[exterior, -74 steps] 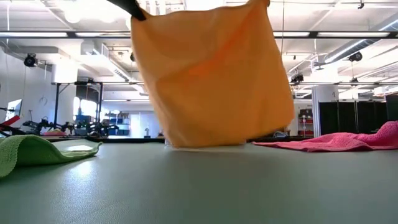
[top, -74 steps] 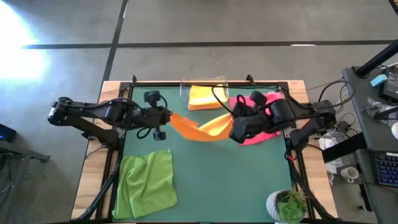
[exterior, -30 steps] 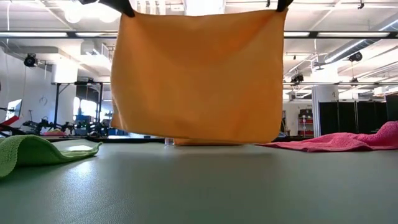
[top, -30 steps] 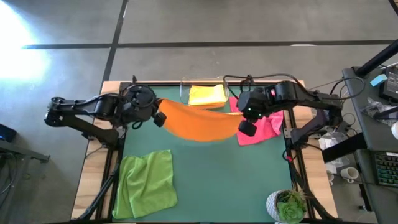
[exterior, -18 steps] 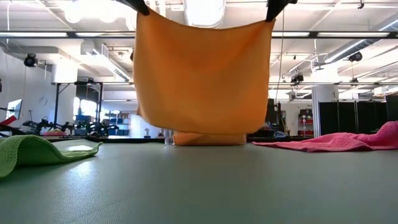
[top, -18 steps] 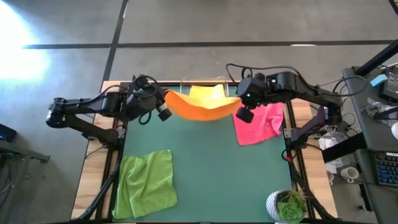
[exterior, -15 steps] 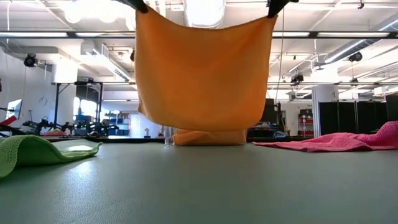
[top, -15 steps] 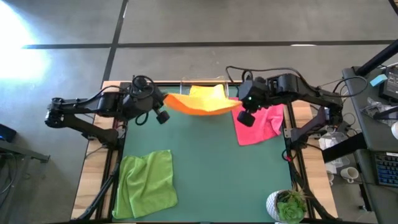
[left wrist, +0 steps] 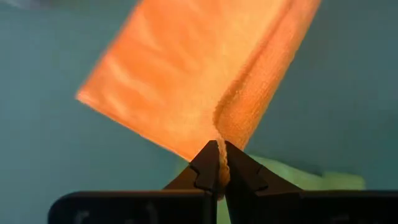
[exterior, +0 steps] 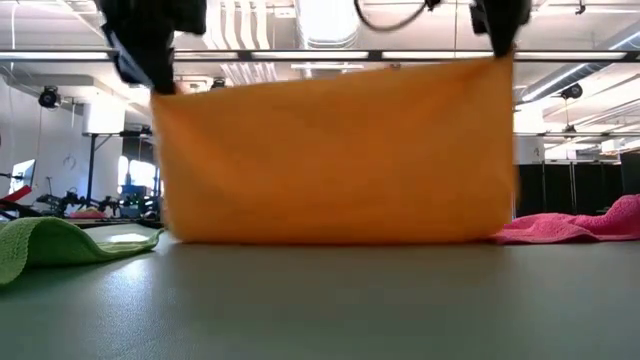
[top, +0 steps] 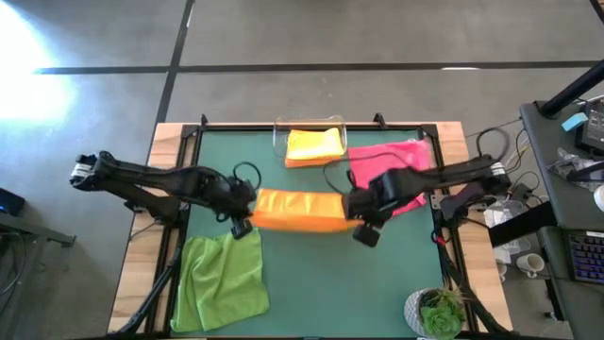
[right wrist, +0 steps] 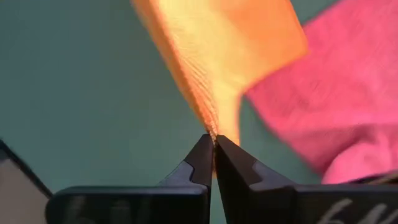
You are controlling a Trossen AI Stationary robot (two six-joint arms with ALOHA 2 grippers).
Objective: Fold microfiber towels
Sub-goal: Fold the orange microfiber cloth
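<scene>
— Green tabletop [top: 311, 274]: what is hanging over it?
— An orange microfiber towel [top: 297, 210], doubled into a taut band, lower edge brushing the mat between the left gripper [top: 242, 210] and right gripper [top: 356, 212].
— Both claws?
— Each is pinching a top corner tightly.

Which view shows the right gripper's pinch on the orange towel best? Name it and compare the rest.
The right wrist view: the right gripper is shut on the orange towel edge, close up. The high view shows it small, the low view only at the towel's top corner; the left wrist view misses it.
</scene>
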